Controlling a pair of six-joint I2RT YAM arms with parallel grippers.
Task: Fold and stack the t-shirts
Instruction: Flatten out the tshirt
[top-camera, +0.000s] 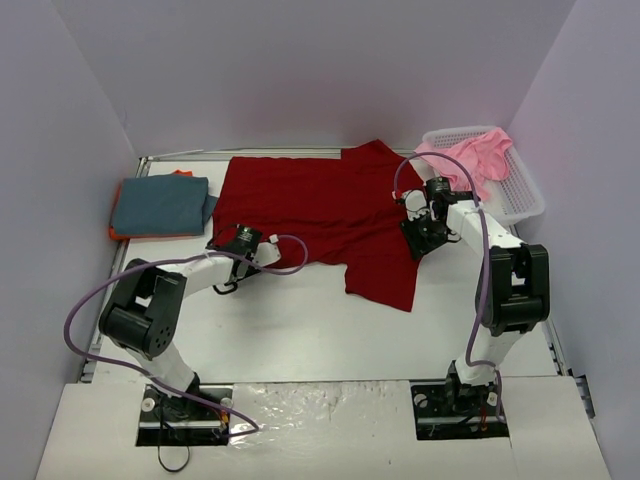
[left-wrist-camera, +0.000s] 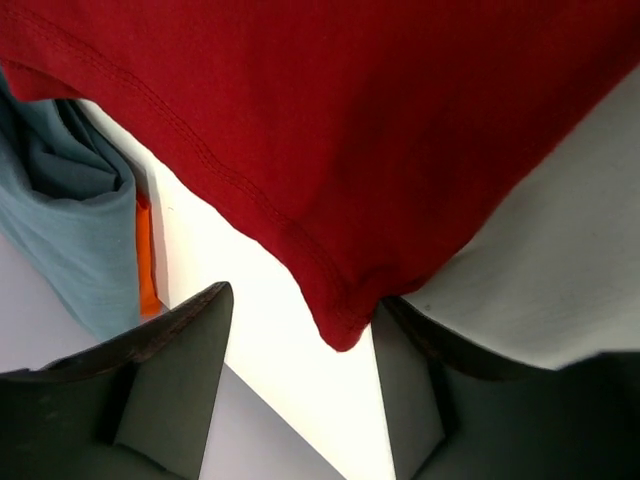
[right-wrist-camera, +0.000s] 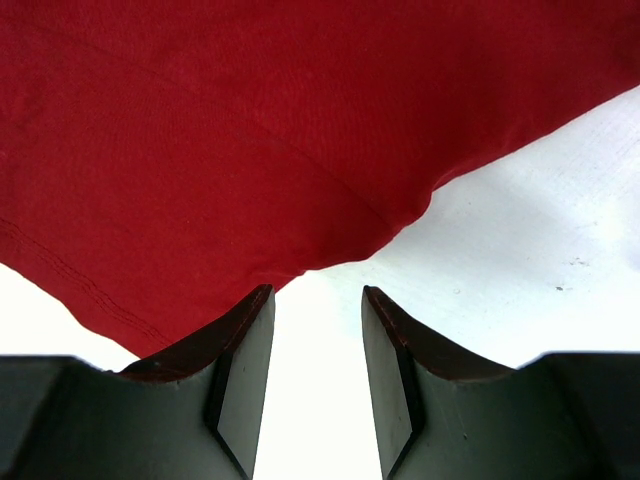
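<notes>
The dark red t-shirt (top-camera: 320, 205) lies spread flat in the middle of the table. My left gripper (top-camera: 228, 238) is open at its near-left corner; in the left wrist view that corner (left-wrist-camera: 340, 325) hangs between the fingers (left-wrist-camera: 180, 340) of the gripper (left-wrist-camera: 300, 320), not pinched. My right gripper (top-camera: 414, 240) is open at the shirt's right edge. In the right wrist view the gripper (right-wrist-camera: 317, 300) is low over bare table, with the red hem (right-wrist-camera: 250, 200) just ahead. The teal-blue shirt (top-camera: 160, 203) lies folded on the orange one (top-camera: 181, 173) at far left. The light pink shirt (top-camera: 472, 155) sits crumpled in the basket.
A white lattice basket (top-camera: 525, 195) stands at the back right by the wall. The folded teal (left-wrist-camera: 70, 220) and orange (left-wrist-camera: 147, 270) stack shows left of my left fingers. Walls enclose the table on three sides.
</notes>
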